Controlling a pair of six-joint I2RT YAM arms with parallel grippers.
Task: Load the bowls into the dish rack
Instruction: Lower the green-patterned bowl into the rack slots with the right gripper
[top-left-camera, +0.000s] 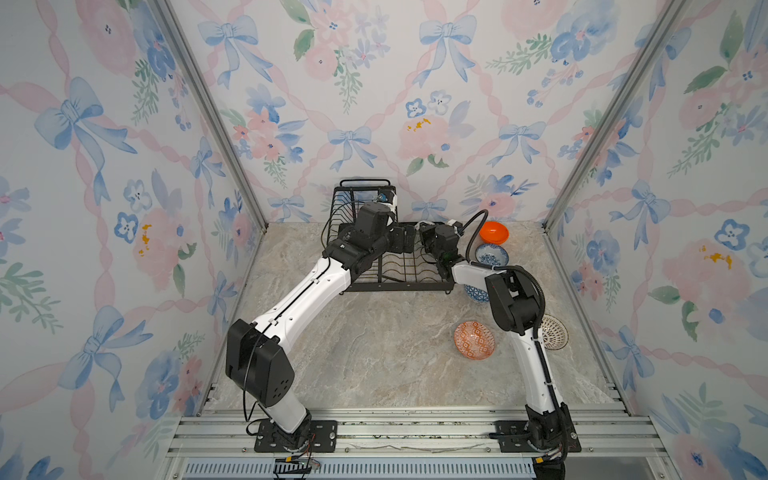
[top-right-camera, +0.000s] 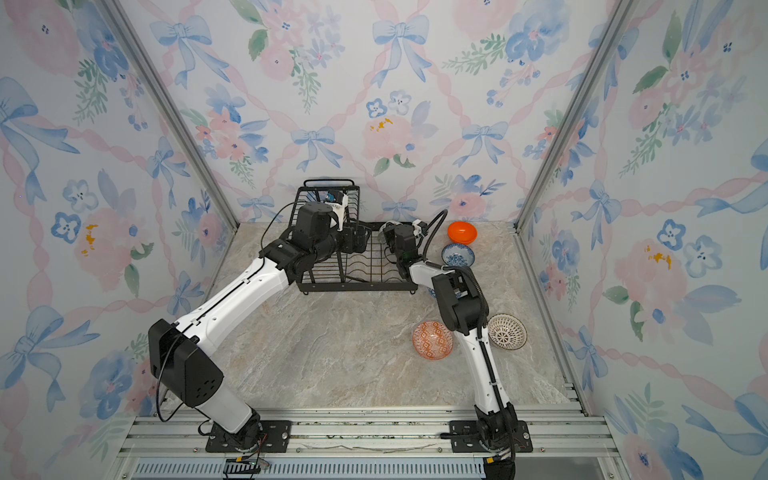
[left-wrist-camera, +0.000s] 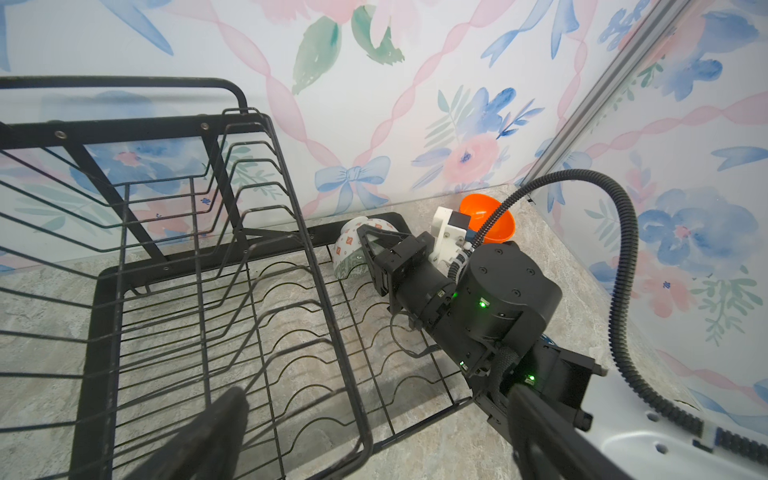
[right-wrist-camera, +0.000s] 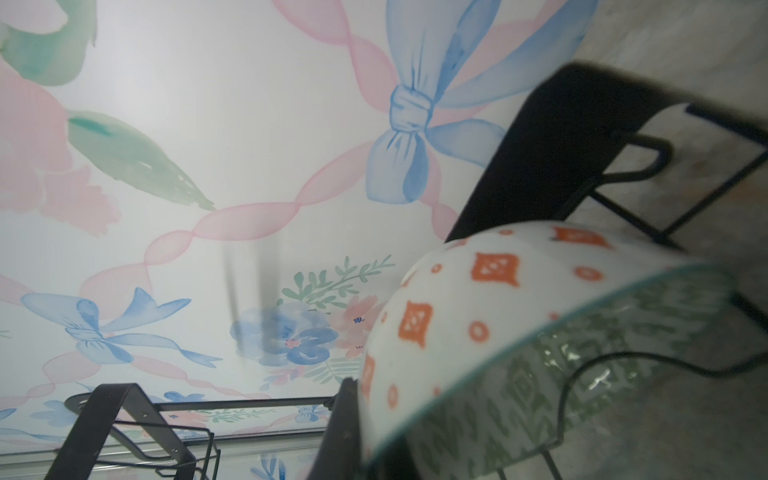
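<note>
Since the grey-green bowl (right-wrist-camera: 478, 299) looks stiff, slick and breakable, the right pincer (left-wrist-camera: 366, 255) clamps its thin rim; the left pincer (left-wrist-camera: 378, 395) gapes, empty.

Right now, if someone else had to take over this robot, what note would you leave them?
Left gripper: open, empty, above the dish rack.
Right gripper: shut on the grey-green bowl, tipped on edge at the rack base's far right corner.
Done: no bowl released in the rack yet.
Left: set this one down, then load five from the table: orange bowl, blue floral bowl, dark-blue bowl, orange-white bowl, lattice bowl.
</note>
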